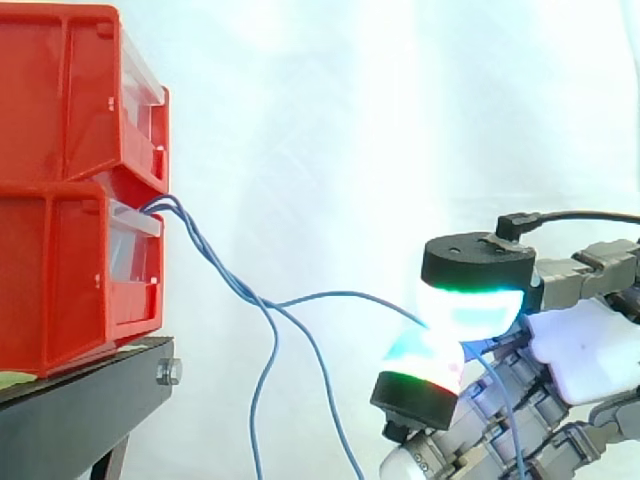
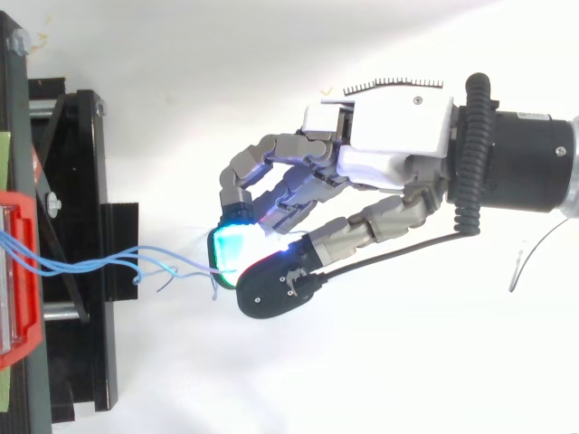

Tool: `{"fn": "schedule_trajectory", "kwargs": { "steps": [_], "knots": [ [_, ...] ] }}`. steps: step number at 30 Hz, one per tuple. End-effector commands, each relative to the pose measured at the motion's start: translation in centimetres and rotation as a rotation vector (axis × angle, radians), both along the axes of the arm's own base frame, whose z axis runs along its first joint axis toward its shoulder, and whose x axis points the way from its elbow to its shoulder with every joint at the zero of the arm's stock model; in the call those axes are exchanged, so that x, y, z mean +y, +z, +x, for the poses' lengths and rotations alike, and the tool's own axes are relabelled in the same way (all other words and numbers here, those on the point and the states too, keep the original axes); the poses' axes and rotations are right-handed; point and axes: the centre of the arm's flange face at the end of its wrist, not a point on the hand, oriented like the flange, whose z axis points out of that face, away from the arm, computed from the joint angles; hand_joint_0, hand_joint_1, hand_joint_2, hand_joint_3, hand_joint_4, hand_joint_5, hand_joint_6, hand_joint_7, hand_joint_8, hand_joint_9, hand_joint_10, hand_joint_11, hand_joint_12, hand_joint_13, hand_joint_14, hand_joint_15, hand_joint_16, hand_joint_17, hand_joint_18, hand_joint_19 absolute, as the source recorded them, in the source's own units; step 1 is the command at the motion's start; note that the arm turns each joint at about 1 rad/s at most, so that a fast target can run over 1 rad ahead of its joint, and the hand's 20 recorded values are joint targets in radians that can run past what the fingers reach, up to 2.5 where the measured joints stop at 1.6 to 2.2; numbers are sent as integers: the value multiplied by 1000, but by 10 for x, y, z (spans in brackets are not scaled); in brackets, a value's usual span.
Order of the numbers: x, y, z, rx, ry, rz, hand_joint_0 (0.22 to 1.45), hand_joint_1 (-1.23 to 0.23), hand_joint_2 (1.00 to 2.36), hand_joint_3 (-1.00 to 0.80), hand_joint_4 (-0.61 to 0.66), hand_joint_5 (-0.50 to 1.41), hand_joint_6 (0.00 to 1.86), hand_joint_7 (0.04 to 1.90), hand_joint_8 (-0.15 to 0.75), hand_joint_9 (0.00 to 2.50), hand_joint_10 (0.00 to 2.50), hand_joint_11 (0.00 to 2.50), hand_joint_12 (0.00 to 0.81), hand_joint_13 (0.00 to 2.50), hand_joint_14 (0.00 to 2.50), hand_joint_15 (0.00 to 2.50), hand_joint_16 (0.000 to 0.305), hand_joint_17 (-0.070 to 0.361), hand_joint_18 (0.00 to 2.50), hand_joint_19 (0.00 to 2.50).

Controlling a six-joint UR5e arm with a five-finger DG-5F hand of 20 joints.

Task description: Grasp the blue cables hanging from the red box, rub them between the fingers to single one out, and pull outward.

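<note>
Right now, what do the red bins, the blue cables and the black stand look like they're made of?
The red bins: likely moulded plastic, glossy, with ribbed walls. The blue cables: thin wire in smooth sheathing, probably plastic; they bend in loose curves. The black stand: probably painted metal, matte, with a bolt head at its edge.

I see the robot hand [image 2: 389, 149] pinching the blue cables [image 2: 99, 264] between its glowing pads [image 2: 233, 246]; the cables run left to the red box [image 2: 20, 312] above the black stand [image 2: 77, 163].
</note>
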Motion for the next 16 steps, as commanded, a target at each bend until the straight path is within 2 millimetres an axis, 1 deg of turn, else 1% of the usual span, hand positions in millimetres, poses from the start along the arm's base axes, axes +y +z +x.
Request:
{"fn": "schedule_trajectory", "kwargs": {
  "steps": [1,16],
  "knots": [
    [0,0,0,-1,0,0,618,-879,1007,-8,74,-68,919,1232,303,776,3,110,258,557,7,208,45,100,648,252],
    [0,0,0,1,0,0,618,-882,1008,-10,83,-69,918,1241,301,793,4,136,251,559,7,210,44,98,643,262]
  ]
}}
